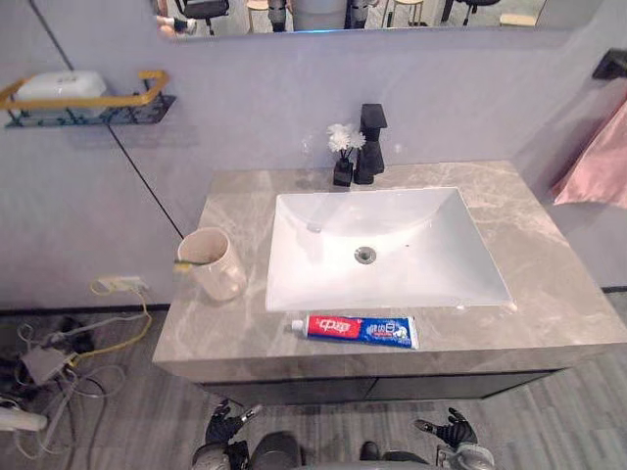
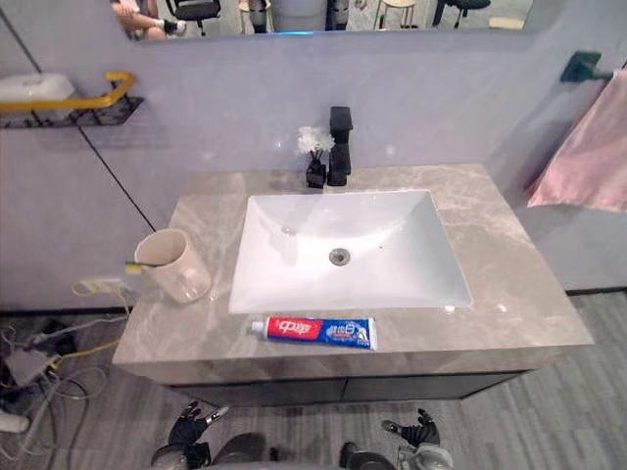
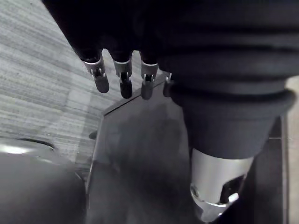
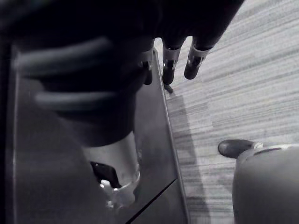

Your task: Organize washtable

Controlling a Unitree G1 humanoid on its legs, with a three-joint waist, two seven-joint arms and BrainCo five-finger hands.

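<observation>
Left hand [image 1: 223, 426] hangs low, below the counter's [image 1: 549, 284] front edge, left of centre; right hand [image 1: 453, 429] likewise, right of centre. Each wrist view shows that hand's fingers [image 3: 122, 79] [image 4: 169, 65] straight and relaxed, spread over the grey floor with nothing in their grasp. Toothpaste tube [image 1: 355, 330], red and blue, lies flat along the counter's front edge, just in front of the white basin [image 1: 294, 284], cap end toward the left. Cup [image 1: 211, 262], pale, stands near the counter's left edge, beside the basin; a yellow-green toothbrush end [image 1: 183, 264] shows at its rim. Black faucet [image 1: 370, 145] stands at the back edge behind the basin, with a small black vase of white flowers [image 1: 343, 157] just beside it on the left. Wall shelf [image 1: 88, 103] with a gold rail hangs left of the counter; pink towel [image 1: 598, 166] hangs to the right.
</observation>
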